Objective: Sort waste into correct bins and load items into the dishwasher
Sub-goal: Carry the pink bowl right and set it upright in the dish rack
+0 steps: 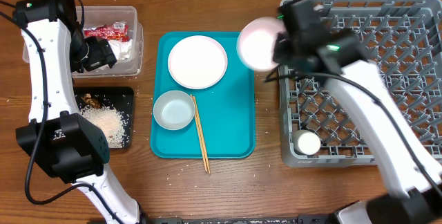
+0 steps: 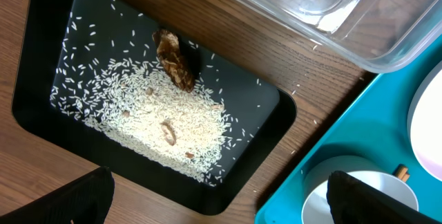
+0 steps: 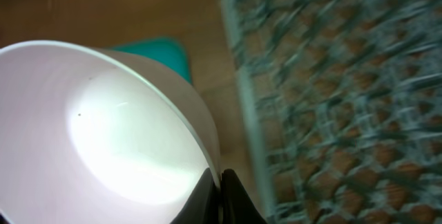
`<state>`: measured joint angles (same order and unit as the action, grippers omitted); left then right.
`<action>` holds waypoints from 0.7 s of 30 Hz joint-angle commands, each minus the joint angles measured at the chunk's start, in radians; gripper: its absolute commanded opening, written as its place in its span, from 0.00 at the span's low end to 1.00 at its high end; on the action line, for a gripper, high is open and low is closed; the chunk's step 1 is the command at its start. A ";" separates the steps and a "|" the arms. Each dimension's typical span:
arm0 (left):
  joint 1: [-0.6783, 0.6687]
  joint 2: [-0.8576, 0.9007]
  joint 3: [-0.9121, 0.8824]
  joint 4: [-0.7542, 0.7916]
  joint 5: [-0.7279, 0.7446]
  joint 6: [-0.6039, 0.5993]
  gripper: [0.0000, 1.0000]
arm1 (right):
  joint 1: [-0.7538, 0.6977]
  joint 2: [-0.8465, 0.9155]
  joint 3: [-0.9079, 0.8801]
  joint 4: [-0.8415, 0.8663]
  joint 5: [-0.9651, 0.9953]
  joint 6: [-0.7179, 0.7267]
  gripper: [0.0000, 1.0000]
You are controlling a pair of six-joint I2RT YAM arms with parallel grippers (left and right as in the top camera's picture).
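My right gripper (image 1: pixel 276 46) is shut on the rim of the pinkish-white bowl (image 1: pixel 257 43) and holds it in the air between the teal tray and the grey dish rack (image 1: pixel 366 79); the right wrist view shows the bowl (image 3: pixel 103 134) pinched at my fingertips (image 3: pixel 219 193). A small white cup (image 1: pixel 307 143) stands in the rack's near left corner. The plate (image 1: pixel 197 61), blue-grey bowl (image 1: pixel 173 110) and chopsticks (image 1: pixel 200 133) lie on the teal tray. My left gripper (image 2: pixel 221 196) is open and empty over the black tray (image 2: pixel 41 86) with rice (image 2: pixel 159 120) and a brown lump (image 2: pixel 174 58).
The clear tub (image 1: pixel 135 41) at the back left holds the red-and-white wrapper (image 1: pixel 107 32) and white napkin (image 1: pixel 124 50). The teal tray (image 1: pixel 238 124) lies in the middle. A few rice grains lie on the wood near the front.
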<state>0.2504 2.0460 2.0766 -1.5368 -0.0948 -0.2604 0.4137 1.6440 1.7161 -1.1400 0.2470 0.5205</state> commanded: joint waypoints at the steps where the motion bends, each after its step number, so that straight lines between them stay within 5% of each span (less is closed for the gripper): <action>1: -0.002 -0.017 0.006 0.005 -0.017 -0.017 1.00 | -0.039 -0.013 0.005 0.003 0.421 0.093 0.04; 4: -0.002 -0.017 0.006 0.005 -0.017 -0.017 1.00 | -0.052 0.035 0.000 0.058 0.658 0.082 0.04; 12: -0.002 -0.017 0.006 0.005 -0.017 -0.017 1.00 | -0.052 0.249 0.000 0.341 1.109 -0.323 0.04; 21: -0.002 -0.017 0.006 0.005 -0.017 -0.017 1.00 | -0.052 0.399 0.000 0.437 1.057 -0.398 0.04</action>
<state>0.2504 2.0460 2.0766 -1.5333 -0.0998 -0.2607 0.3607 2.0075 1.7126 -0.7136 1.2724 0.1593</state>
